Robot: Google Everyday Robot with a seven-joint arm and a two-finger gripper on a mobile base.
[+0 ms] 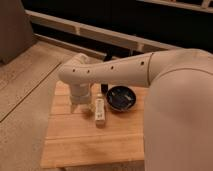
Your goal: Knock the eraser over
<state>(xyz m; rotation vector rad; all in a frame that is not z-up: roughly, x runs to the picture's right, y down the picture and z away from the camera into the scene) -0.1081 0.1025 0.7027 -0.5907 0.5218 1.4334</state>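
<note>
Over the wooden table [75,145] the big white arm [130,72] reaches across and bends down, so its gripper [80,106] hangs low on the left, close to what it must push. The gripper is partly open; I cannot tell if it holds anything. Next to it sit the dark bowl [122,97], the white bar [100,111] and the small black eraser [104,88], which stands just behind the bar, easy to tip

Warm, dim overhead light falls on the hand [78,106] over the table's [75,145] left.

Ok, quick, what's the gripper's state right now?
Gripper: above the table, left of the white bar; partly open.
</note>
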